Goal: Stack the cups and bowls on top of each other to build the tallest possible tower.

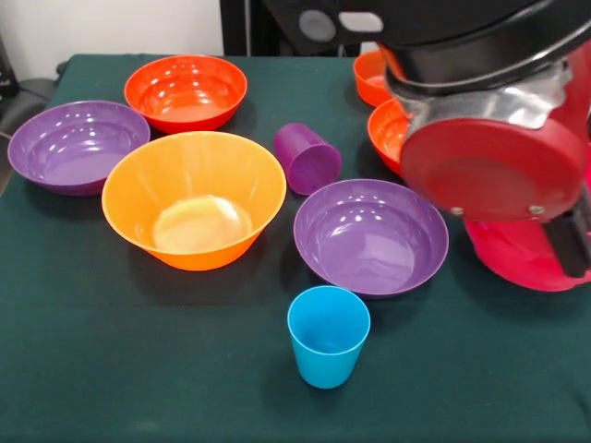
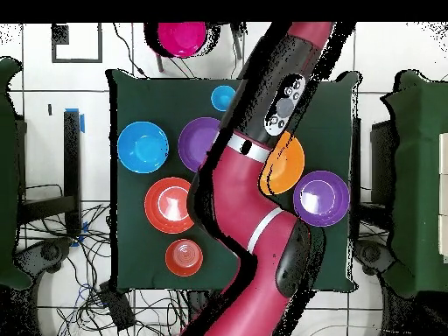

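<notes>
The light blue cup (image 1: 329,334) (image 2: 224,98) stands upright near the table's front edge. The purple cup (image 1: 307,159) lies on its side between the bowls. The big orange bowl (image 1: 194,198) (image 2: 284,166) sits mid-table. One purple bowl (image 1: 371,235) (image 2: 201,143) is beside it and another (image 1: 78,146) (image 2: 321,198) is further off. One red-orange bowl (image 1: 185,90) sits at the back. Another (image 1: 388,134) (image 2: 169,204) and the small orange bowl (image 1: 372,78) (image 2: 184,256) are half hidden by the arm. The blue bowl (image 2: 143,146) shows only overhead. The small magenta bowl (image 2: 181,37) is held in the gripper. The gripper is partly in view.
The red and black arm (image 1: 499,157) (image 2: 254,175) stretches across the whole table and fills the right side of the front view. The dark green table cloth (image 1: 138,369) (image 2: 149,96) covers the table. Cables (image 2: 105,297) lie on the floor beside the table.
</notes>
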You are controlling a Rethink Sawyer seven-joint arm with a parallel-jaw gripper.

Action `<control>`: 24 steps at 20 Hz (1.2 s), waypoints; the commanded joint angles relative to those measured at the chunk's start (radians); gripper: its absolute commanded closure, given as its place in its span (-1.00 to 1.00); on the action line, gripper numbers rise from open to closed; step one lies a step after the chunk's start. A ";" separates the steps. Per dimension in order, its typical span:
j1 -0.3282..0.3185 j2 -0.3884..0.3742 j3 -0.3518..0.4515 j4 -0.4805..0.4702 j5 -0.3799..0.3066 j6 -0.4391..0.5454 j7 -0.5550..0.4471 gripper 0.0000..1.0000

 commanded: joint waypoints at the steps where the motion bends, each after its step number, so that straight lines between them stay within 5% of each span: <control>1: -0.020 -0.015 0.021 -0.182 -0.192 0.027 -0.078 1.00; 24: -0.046 0.008 0.205 -0.206 -0.495 0.112 -0.238 1.00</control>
